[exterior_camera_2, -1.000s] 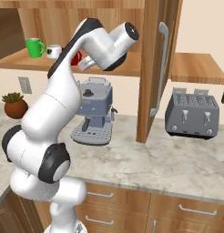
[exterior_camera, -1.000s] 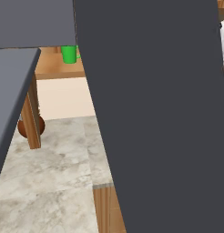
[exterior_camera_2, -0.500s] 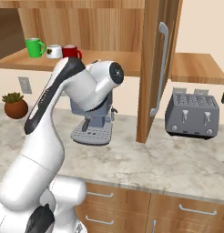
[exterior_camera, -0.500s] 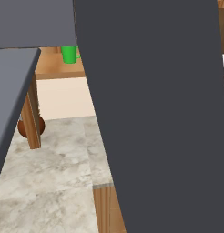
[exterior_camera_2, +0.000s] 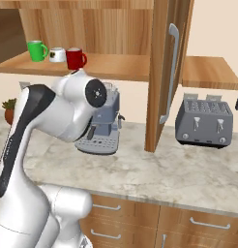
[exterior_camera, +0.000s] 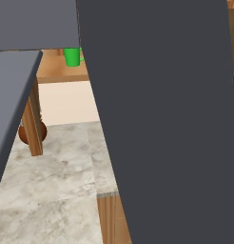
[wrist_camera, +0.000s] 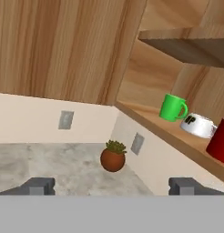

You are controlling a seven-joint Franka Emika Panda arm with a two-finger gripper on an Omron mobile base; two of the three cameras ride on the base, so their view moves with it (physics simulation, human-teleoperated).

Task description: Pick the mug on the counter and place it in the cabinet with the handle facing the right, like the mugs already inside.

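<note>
Right base view is showing the red mug point(exterior_camera_2: 75, 58) standing on the cabinet shelf point(exterior_camera_2: 116, 67), just beside the white cup point(exterior_camera_2: 57, 54) and near the green cup point(exterior_camera_2: 37, 50), its handle pointing right like theirs. That position suggests the placement is done. The open cabinet door point(exterior_camera_2: 164, 72) is leaving access clear. In the hand view the gripper point(wrist_camera: 112, 185) is standing wide open, its fingertips point(wrist_camera: 37, 185) gripping nothing, and is facing the counter point(wrist_camera: 50, 166) and a potted plant point(wrist_camera: 113, 157), the red mug showing at the right edge. The coffee machine point(exterior_camera_2: 102, 127) and toaster point(exterior_camera_2: 204, 120) are sitting undisturbed on the counter.
</note>
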